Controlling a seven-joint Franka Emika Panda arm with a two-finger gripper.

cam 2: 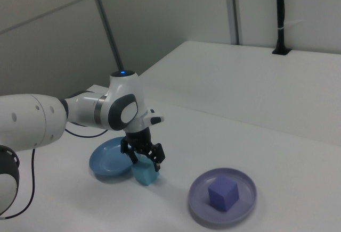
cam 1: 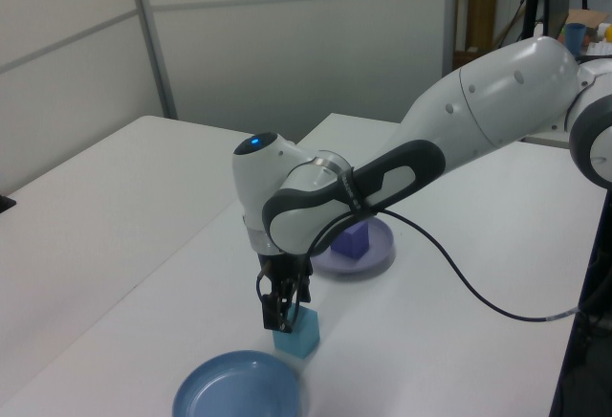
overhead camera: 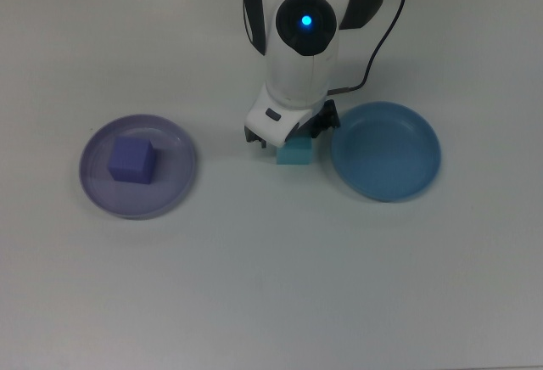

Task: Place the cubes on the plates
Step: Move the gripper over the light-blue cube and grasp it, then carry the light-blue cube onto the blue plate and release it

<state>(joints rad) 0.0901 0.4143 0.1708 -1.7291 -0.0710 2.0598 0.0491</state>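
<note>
The turquoise cube [overhead camera: 296, 153] [cam 2: 145, 174] sits on the white table between the two plates. My gripper [overhead camera: 288, 136] [cam 2: 144, 162] is lowered over it, open, with one finger on each side of the cube's top. My hand hides the cube's upper part in the top view. The purple cube [overhead camera: 131, 159] [cam 2: 222, 193] rests inside the lavender plate [overhead camera: 174, 192] [cam 2: 242, 210] at the top view's left. The blue plate [overhead camera: 386, 151] [cam 1: 234, 393] lies bare just to the right of the turquoise cube in the top view.
A black cable [overhead camera: 382, 22] trails from my arm over the table behind the gripper. The white table's [overhead camera: 271, 285] far edge runs along the top of the top view. Grey wall panels and a dark post stand behind the table in the right view.
</note>
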